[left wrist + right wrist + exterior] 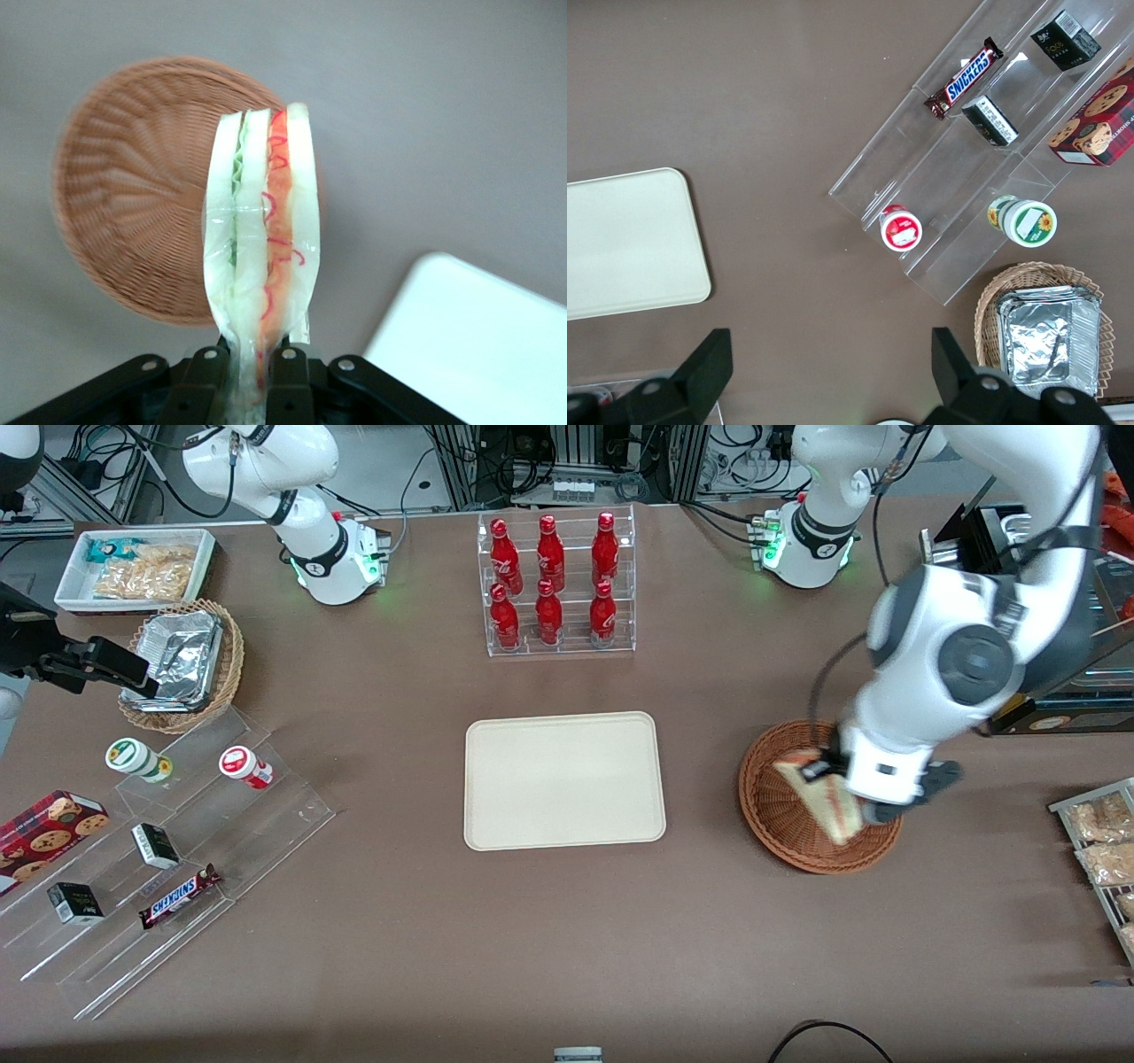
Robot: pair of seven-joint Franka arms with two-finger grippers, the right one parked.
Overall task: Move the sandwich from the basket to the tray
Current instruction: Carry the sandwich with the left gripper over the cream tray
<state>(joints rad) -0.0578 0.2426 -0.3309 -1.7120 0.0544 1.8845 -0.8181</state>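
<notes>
— Sandwich [261, 239] first: where is it?

— Clamped in the end effector [251, 367]. In the wrist view both black fingers [288, 376] press on the narrow end of the wrapped wedge, and its cut edge faces the camera, showing white bread, a green layer and a red layer under clear film.

— And from the front?

— At the right of the frame, the sandwich [819, 793] sits over the round brown wicker basket [780, 815], with the end effector [873, 802] on its end nearest the working arm's side. Whether the wedge touches the weave I cannot tell from there; the wrist view shows the basket [133, 212] well below it, blurred.

— The tray?

— Cream tray [564, 779] in the middle of the frame, flat on the brown counter [567, 939], beside the basket and apart from it. A corner of the tray [478, 345] shows in the wrist view too, and it lies at the left edge of the parked arm's view [629, 243].

— Anything else on the counter?

— A clear rack of red bottles [554, 580] at upper centre, farther from the camera than the tray. At the left of the frame, a lighter wicker basket with a foil container [182, 660], a white bin of snacks [137, 567], and a clear stepped shelf [168, 850] carrying a Snickers bar [180, 895], small boxes and two little cups.
</notes>
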